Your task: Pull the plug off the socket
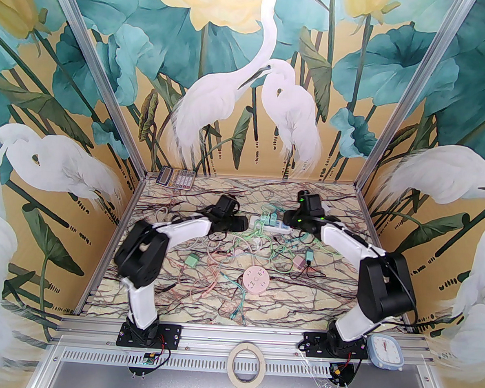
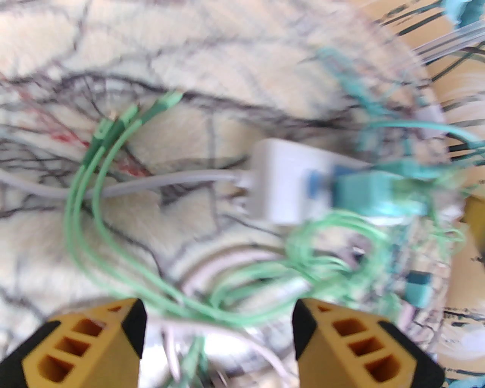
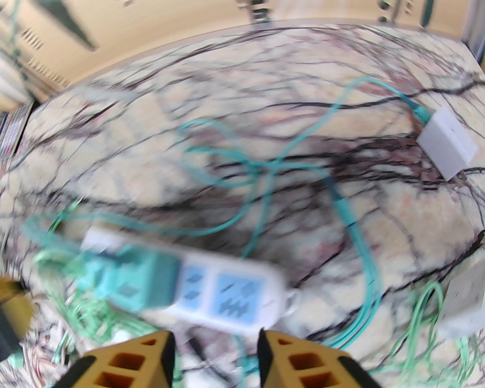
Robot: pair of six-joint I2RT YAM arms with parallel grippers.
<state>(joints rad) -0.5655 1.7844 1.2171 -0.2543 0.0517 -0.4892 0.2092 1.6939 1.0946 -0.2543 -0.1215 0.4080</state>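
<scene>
With left gripper (image 2: 216, 307) spread wide and empty, hovers over loose green cables (image 2: 113, 127) near the white power strip (image 2: 282, 178). Shows teal plugs (image 1: 270, 220) seated in that strip, between both grippers. With right gripper (image 3: 216, 337) partly open on nothing, hangs near its blue sockets (image 3: 235, 295).

Plugs (image 1: 270, 220) on power strip (image 1: 284, 228) at centre, round socket (image 1: 254, 280) nearer, calculator (image 1: 175, 178) far left corner

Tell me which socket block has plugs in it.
The long white strip at the far middle, carrying teal plugs; the round pink one nearer the front has a bare top.
</scene>
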